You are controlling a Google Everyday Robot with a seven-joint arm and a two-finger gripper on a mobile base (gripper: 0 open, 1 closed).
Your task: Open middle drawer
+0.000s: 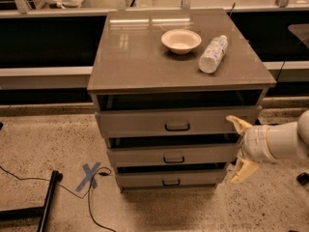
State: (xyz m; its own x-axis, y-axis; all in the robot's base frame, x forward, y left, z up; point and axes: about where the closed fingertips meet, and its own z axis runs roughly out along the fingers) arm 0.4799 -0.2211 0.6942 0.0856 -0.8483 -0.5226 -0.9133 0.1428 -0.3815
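— Where is the end effector (pixel 241 148)?

— At the right end of the drawer fronts, level with the middle drawer (pixel 169 154). The pale arm (pixel 285 141) comes in from the right edge of the view.

— Is it holding anything?

— No. Its two cream fingers (pixel 238 124) are spread wide, one above the other, with nothing between them. The upper one lies in front of the right end of the top drawer (pixel 145 123); the lower one hangs near the level of the bottom drawer (pixel 145 180). Whether either touches a front I cannot tell.

— And the middle drawer itself?

— It is the grey front of medium height, between the tall top drawer and the short bottom one. Its small black loop handle (pixel 174 159) sits in the middle of the front, well to the left of the end effector. The front lies about in line with the fronts above and below it, with a dark gap over it. No tray shows.

— What is on the table (pixel 130 62)?

— A shallow pale bowl (pixel 181 41), upright, towards the back. Just to its right a plastic bottle (pixel 213 53) lies on its side, apart from the bowl.

— And the floor?

— Speckled. A cross of blue tape (pixel 90 175) lies left of the drawers, and a black cable (pixel 91 207) runs past it.
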